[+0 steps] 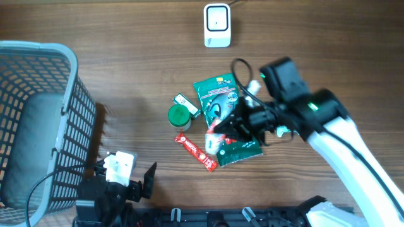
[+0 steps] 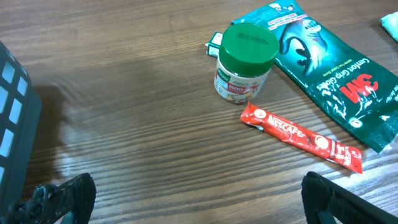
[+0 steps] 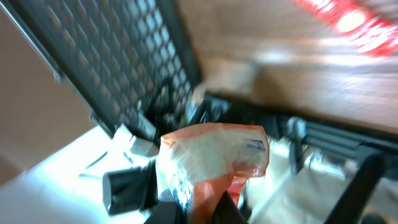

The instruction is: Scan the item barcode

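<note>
The table [image 1: 126,82] is holding a scanner [image 1: 216,25] well beyond my right claw [image 1: 218,133], which is pinching a little packet [image 3: 214,155]. My left claw [image 2: 199,196] is gaping wide; nothing is scanned yet.

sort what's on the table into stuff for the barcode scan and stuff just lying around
For the job: white-and-orange plastic packet in the right hand; white boxy scanner.
Lying about: green-lidded jar; red Nescafe stick sachet; green 3M pouch; grey mesh basket.
</note>
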### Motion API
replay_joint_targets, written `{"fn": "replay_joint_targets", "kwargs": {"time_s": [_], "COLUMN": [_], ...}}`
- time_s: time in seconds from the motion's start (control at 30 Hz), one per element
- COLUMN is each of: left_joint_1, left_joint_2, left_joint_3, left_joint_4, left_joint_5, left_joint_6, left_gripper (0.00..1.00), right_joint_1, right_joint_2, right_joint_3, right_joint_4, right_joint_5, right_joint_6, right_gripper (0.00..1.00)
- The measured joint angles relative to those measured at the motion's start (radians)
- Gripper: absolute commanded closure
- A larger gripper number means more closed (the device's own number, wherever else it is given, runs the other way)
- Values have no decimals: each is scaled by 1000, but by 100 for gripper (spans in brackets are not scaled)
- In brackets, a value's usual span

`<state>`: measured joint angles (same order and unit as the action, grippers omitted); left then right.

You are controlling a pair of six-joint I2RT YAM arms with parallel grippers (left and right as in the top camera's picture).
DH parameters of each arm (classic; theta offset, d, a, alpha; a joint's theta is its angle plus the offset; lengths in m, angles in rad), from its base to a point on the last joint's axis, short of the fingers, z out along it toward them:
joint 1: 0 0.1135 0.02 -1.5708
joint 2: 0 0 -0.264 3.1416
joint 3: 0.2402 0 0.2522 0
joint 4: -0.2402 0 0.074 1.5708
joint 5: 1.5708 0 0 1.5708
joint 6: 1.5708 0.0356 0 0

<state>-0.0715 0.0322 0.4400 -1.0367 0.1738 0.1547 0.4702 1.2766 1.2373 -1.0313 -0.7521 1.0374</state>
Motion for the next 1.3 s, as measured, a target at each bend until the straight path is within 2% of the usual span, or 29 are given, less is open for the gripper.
{"fn": "replay_joint_targets", "kwargs": {"time_s": [0.07,0.17,0.23,0.4,0.5,0.53,0.63,0.77,0.83,0.97,1.03,1.1,1.17,1.23,1.3], "left_joint_1": [0,0,0,0,0,0,0,0,0,0,0,0,0,0,0], "left_joint_2": [0,0,0,0,3,3,0,0,0,0,0,0,0,0,0], "left_joint_3": [0,0,0,0,0,0,0,0,0,0,0,0,0,0,0], "left_joint_4": [0,0,0,0,1,2,-3,0,0,0,-1,-2,-2,2,0], "left_joint_5": [0,0,0,0,0,0,0,0,0,0,0,0,0,0,0], "left_joint_6": [0,0,0,0,0,0,0,0,0,0,0,0,0,0,0], "left_gripper": [0,0,0,0,0,0,0,0,0,0,0,0,0,0,0], "right_joint_1": [1,1,0,0,0,0,-2,-34,-63,-118,-164,-238,-367,-563,-702], "right_joint_2": [-81,-80,-11,240,446,557,726,959,985,980,956,874,741,644,641], "right_joint_3": [2,2,3,8,5,14,67,285,377,427,429,425,433,447,436], "right_joint_4": [-3,25,155,698,1138,1367,1513,1434,1344,1233,1062,809,499,220,97], "right_joint_5": [286,600,769,821,805,802,797,794,794,727,696,724,842,1020,1142], "right_joint_6": [106,229,280,173,119,108,109,113,105,84,39,-7,-34,-49,-55], "right_gripper": [96,95,96,96,96,96,95,96,96,95,96,96,95,96,95]}}
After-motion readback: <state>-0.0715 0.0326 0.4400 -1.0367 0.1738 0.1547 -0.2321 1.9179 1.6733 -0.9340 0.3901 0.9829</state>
